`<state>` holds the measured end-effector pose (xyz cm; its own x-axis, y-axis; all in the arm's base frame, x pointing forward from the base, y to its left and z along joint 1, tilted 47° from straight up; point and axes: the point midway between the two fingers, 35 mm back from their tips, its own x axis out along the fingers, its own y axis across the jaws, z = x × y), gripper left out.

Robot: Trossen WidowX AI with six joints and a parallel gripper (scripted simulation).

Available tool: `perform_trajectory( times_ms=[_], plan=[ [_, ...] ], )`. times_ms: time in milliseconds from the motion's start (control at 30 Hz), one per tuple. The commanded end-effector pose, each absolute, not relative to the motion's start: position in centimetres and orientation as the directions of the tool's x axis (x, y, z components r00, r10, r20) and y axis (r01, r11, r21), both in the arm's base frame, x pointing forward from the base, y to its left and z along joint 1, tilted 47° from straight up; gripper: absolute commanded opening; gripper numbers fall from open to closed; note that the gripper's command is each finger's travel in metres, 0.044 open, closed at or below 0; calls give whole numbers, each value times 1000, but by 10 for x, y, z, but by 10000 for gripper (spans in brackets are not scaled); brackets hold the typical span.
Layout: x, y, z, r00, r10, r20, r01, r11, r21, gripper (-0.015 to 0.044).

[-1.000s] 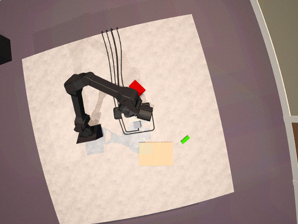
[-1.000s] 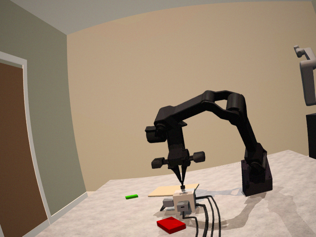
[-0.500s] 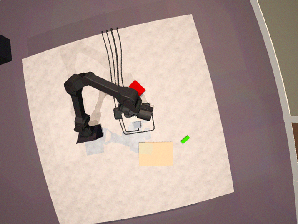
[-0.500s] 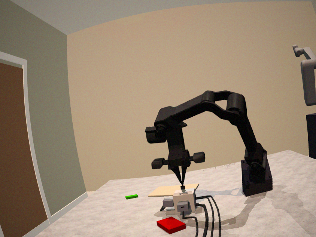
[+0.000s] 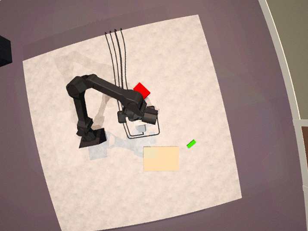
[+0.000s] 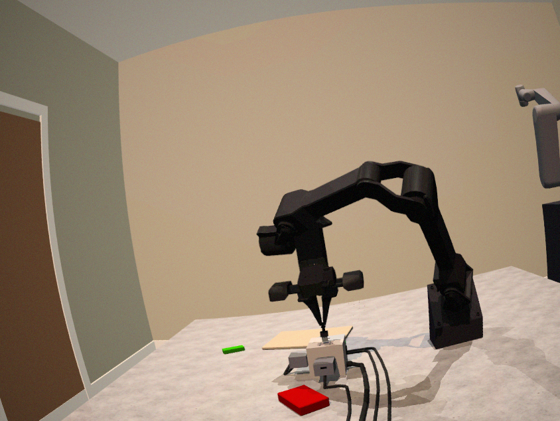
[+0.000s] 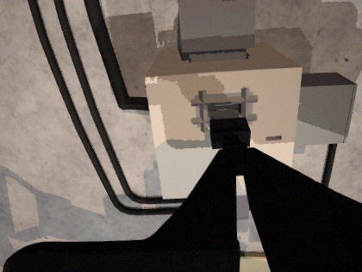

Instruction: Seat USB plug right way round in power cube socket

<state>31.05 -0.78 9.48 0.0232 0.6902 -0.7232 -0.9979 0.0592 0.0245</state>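
"What is held?"

"The small black USB plug with a grey metal tip (image 6: 323, 333) (image 7: 229, 132) is pinched between the black gripper's fingertips (image 6: 322, 324), at the socket (image 7: 250, 100) atop the cream power cube (image 6: 326, 350) (image 7: 271, 108)."

"Which step is in hand?"

"Apparently extraction or reinsertion; full seating is not shown. If still reversed, it should be drawn straight up, then turned."
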Motion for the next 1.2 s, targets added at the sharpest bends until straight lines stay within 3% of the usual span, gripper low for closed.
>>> perform_trajectory(
  times_ms=[0, 1167],
  plan=[
    [311, -8, 95, 27, 687, -726, -998, 62, 22, 0],
    [311, -5, 92, 27, 687, -726, -998, 62, 22, 0]
  ],
)
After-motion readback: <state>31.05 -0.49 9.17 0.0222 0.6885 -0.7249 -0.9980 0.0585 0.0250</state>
